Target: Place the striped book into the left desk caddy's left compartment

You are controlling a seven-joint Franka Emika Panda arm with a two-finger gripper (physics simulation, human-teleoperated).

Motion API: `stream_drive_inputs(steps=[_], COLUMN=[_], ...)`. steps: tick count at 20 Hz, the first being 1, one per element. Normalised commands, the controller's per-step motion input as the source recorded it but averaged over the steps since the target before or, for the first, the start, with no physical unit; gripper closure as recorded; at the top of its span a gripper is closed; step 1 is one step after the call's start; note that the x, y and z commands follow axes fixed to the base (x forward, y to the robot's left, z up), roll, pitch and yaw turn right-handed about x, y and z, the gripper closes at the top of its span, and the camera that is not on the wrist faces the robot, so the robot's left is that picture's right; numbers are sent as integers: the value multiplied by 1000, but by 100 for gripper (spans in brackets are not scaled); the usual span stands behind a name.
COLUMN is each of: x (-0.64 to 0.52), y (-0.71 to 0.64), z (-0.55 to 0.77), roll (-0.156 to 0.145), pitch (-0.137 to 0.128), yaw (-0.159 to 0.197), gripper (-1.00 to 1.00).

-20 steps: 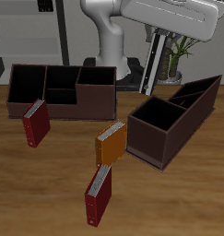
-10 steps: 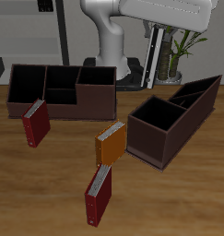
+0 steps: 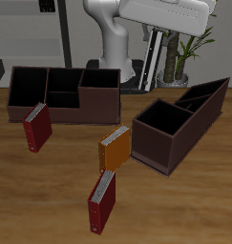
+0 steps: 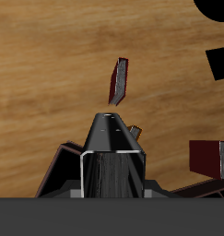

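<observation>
My gripper (image 3: 158,36) is shut on the striped book (image 3: 156,62), a thin book with dark and white stripes. The book hangs upright below the gripper, high above the table at the back. In the wrist view the striped book (image 4: 113,157) shows edge-on between the jaws and hides what lies under it. The left desk caddy (image 3: 179,122), dark maroon and set at an angle, stands on the table below and nearer the front than the book. Its compartments look empty.
A second maroon caddy (image 3: 65,91) stands farther along the back. A red book (image 3: 36,128) stands in front of it. An orange book (image 3: 114,146) stands beside the left caddy, and another red book (image 3: 102,200) stands near the front edge. A plant (image 3: 184,52) stands behind.
The gripper and the striped book have shifted a little sideways toward the robot's base column. Nothing on the table has moved.
</observation>
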Motion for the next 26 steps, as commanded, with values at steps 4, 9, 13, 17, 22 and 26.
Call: stream_drive_inputs(steps=[4,9,13,17,22,26], x=[-325,-331,-317,-440,-216,-220], y=[39,-94,57,138,169,130], z=[3,248,204,96,-75,-95], roll=[-38,-35,6,27,54,23], pitch=[-34,-31,-1,18,27,31], yaw=[35,-62,-28,-21,43,-2], gripper=[100,100,100,100,100,100])
